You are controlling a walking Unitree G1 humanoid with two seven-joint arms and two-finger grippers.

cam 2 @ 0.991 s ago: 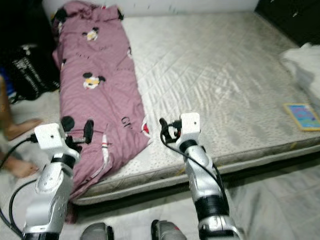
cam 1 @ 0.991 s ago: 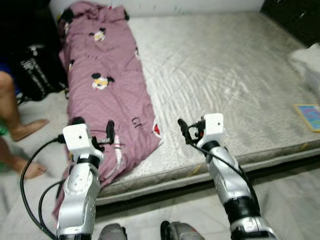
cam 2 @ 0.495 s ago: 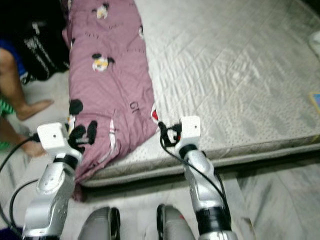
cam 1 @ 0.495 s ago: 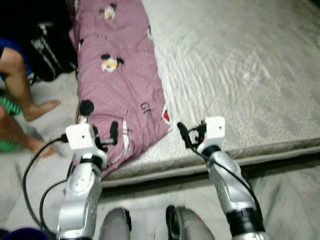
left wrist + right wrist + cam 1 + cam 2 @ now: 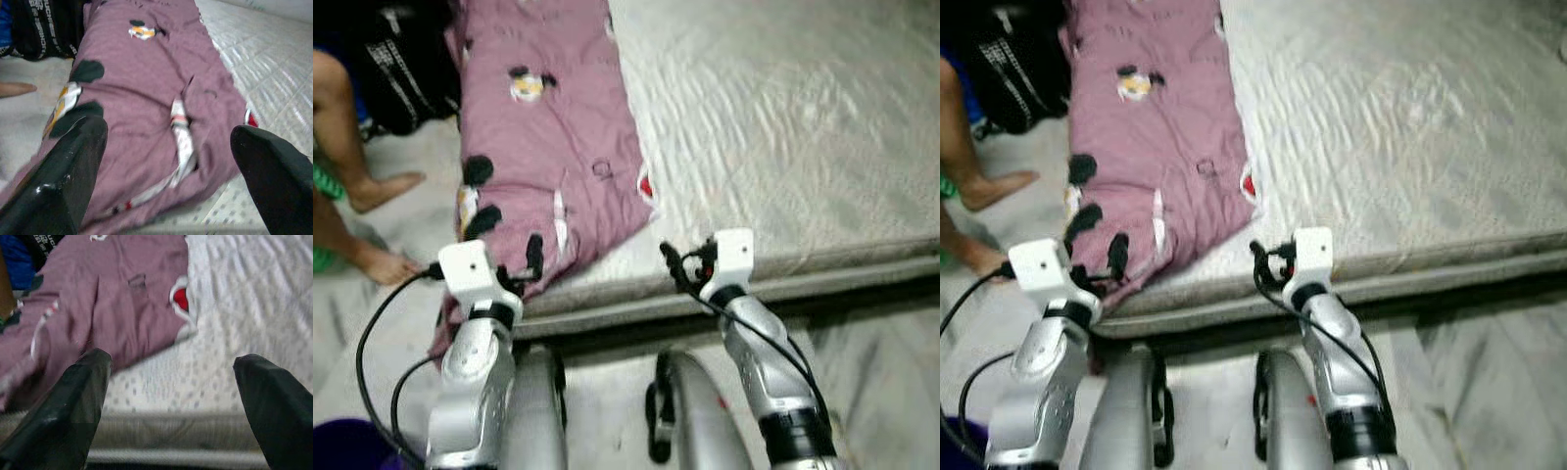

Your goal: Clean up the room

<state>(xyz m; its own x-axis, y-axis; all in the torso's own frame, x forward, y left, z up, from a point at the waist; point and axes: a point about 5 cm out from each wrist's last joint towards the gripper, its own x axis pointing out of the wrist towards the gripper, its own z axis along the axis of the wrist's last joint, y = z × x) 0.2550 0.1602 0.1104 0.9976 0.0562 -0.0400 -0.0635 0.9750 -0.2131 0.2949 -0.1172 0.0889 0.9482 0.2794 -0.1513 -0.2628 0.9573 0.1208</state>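
One pink blanket (image 5: 553,137), one mattress (image 5: 783,127), one black bag (image 5: 401,69), two bare feet (image 5: 386,188).

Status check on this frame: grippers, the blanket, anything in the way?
Left gripper open, empty, over the pink blanket's hanging end. Right gripper open, empty, at the mattress edge. Person's feet on floor left of the blanket.

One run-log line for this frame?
stage: at mattress edge | left gripper: open, over pink blanket | right gripper: open, empty
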